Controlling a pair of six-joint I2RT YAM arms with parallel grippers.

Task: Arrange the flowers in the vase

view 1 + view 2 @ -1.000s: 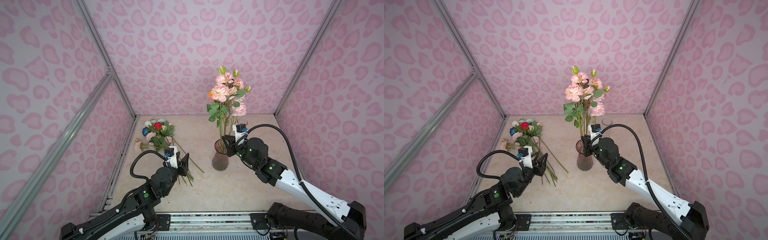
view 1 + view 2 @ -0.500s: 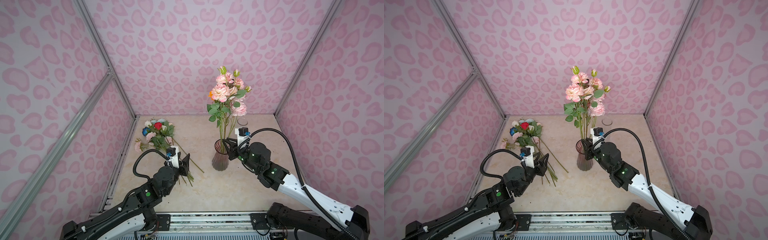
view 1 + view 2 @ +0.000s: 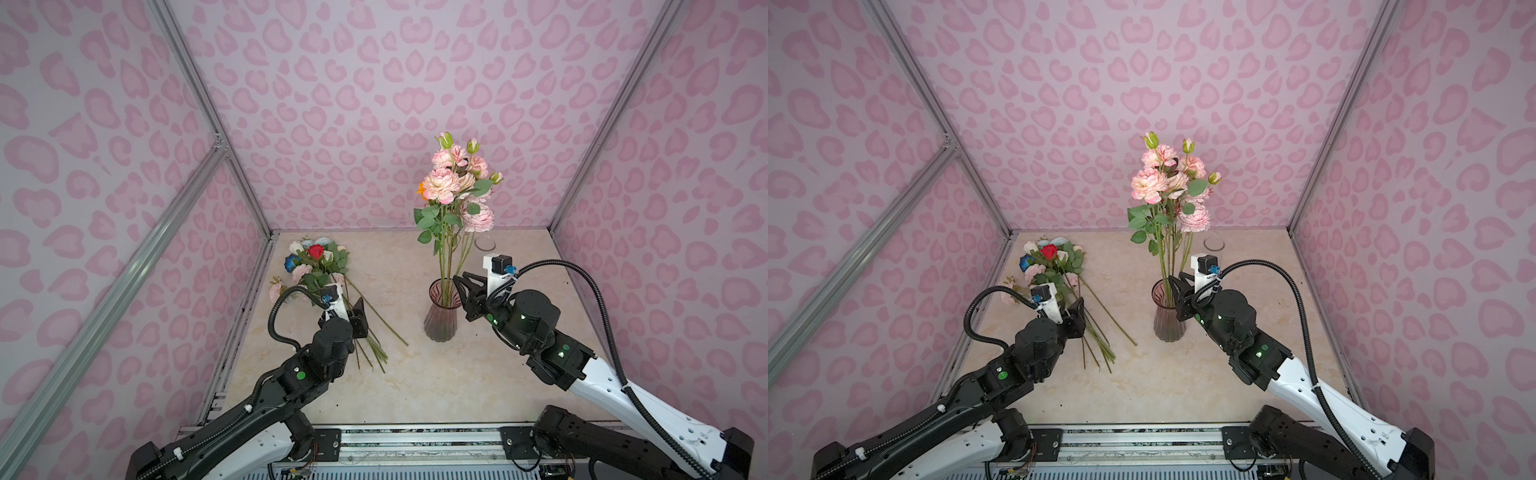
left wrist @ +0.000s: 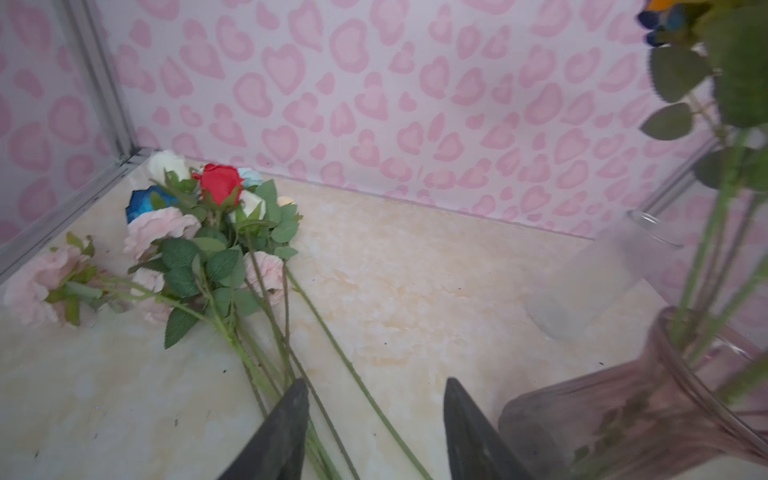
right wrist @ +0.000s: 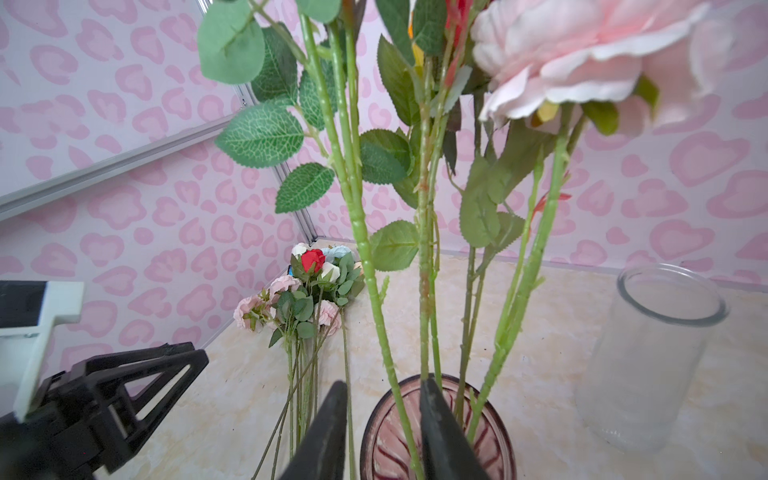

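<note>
On the table at left, loose flowers lie beneath the half-open, empty left fingers; the right fingers stand slightly apart just short of the stems in the vase.

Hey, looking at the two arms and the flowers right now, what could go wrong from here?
1. The right gripper is close beside the stems at the vase rim; moving carelessly might snag them or tip the top-heavy vase.
2. The left gripper hangs open over the crossed stems of the loose flowers; it may pinch several together.
</note>
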